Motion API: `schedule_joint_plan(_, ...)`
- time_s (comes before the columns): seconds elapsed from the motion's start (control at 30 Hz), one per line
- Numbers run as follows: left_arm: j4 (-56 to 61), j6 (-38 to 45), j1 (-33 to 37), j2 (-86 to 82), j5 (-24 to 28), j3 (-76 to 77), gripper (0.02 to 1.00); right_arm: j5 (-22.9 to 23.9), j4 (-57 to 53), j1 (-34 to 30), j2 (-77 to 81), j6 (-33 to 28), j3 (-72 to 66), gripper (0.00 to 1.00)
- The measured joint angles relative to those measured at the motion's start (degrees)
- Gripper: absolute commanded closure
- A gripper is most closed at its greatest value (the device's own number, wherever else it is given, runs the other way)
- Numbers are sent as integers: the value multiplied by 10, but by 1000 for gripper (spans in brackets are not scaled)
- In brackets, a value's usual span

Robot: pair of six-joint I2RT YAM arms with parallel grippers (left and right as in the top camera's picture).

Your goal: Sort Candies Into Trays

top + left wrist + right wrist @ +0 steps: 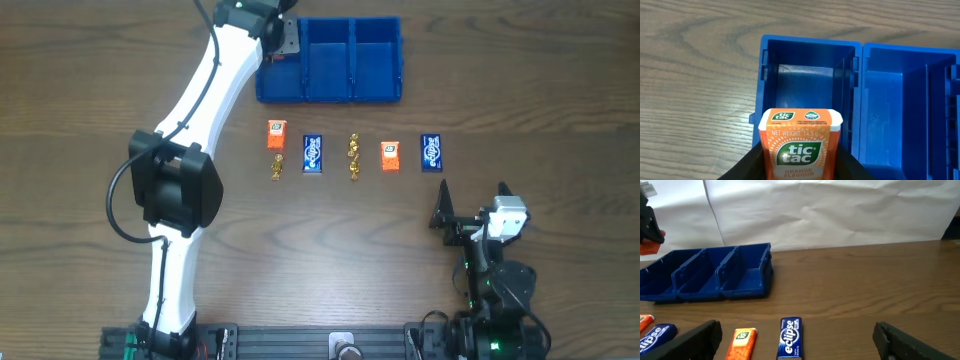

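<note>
One orange candy box (801, 150), likely light, stiff and slick, is clamped across its narrow edges by the left gripper (283, 38) above the blue tray (810, 42), upper centre; the right gripper (472, 197) has its jaws apart.

We find a passable band of bare table (330, 118) between the blue tray (329, 96) and the row of candies (354, 158), and a narrower strip of wood between that row and the right gripper (472, 200), its fingers spread wide. The left arm (190, 150) slants across the table's left side to the tray's left compartment (805, 80), where the left gripper (801, 165) clamps an orange box (801, 142) above the opening, blocking that bay.
</note>
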Motion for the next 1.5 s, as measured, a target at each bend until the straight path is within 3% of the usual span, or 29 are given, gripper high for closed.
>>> schedule_joint_plan(0.03, 0, 1, 0, 0, 2, 0, 617, 0, 0, 0, 0, 0, 0, 1)
schedule_joint_plan(0.17, 1, 8, 0, 0, 8, 0, 130, 0, 0, 0, 0, 0, 0, 1)
schedule_joint_plan(0.23, 2, 12, 0, 0, 9, 0, 18, 0, 0, 0, 0, 0, 0, 1)
schedule_joint_plan(0.53, -62, -2, -7, -50, 23, -14, 25, 0, 0, 0, 0, 0, 0, 1)
schedule_joint_plan(0.63, -45, -21, -34, -181, 13, -113, 40, 0, 0, 0, 0, 0, 0, 1)
schedule_joint_plan(0.8, 78, -38, -73, -364, 4, -347, 73, 0, 0, 0, 0, 0, 0, 1)
schedule_joint_plan(1.0, 156, -41, -63, -279, 0, -514, 82, 0, 0, 0, 0, 0, 0, 1)
schedule_joint_plan(1.5, 217, -41, -51, -170, 50, -525, 152, 0, 0, 0, 0, 0, 0, 1)
